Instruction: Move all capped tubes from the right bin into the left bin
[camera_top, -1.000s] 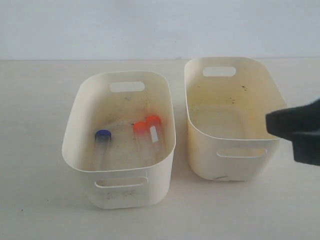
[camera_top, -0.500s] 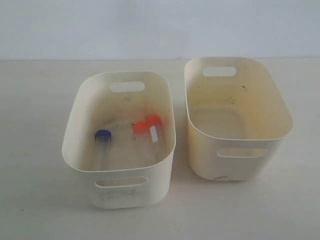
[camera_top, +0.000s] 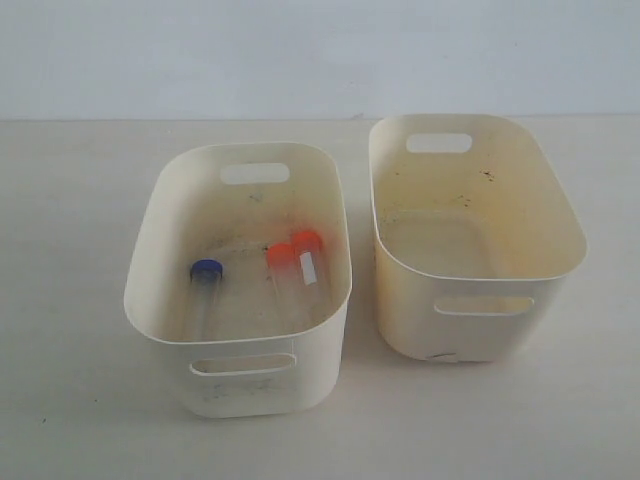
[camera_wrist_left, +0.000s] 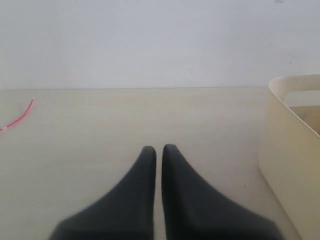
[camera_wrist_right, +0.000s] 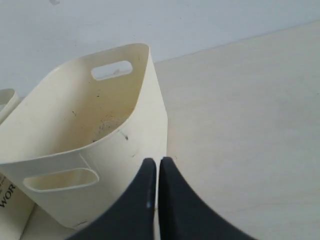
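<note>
Left claw (camera_wrist_left: 159, 150) is pinched together with just a hairline gap and nothing in it, hanging over bare worktop (camera_top: 80, 420). Same story for the right claw (camera_wrist_right: 158, 162): tips together, empty, parked near the outside wall of the right bin (camera_top: 480, 340). Neither one shows up in the wide shot. As for the job, I'd call it pretty much done. The right bin, sitting at about 3 o'clock on the worktop, has no tubes in it that I can see, only a few dark specks on its yellowish floor. All three capped tubes are lying in the left bin (camera_top: 240, 390) at about 8 o'clock, caps pointing to 12. The blue-capped one (camera_top: 206, 270) is on the 9 o'clock side of the floor. The two orange-capped ones (camera_top: 280, 254) (camera_top: 307, 242) sit touching on the 3 o'clock side, and one of them has a white label. Both bins are thin, smooth, slightly glossy plastic with rounded corners and oval handle slots, and the left one is whiter with a smudgy floor. The tubes are clear plastic with round caps, so they'd probably roll easily.
</note>
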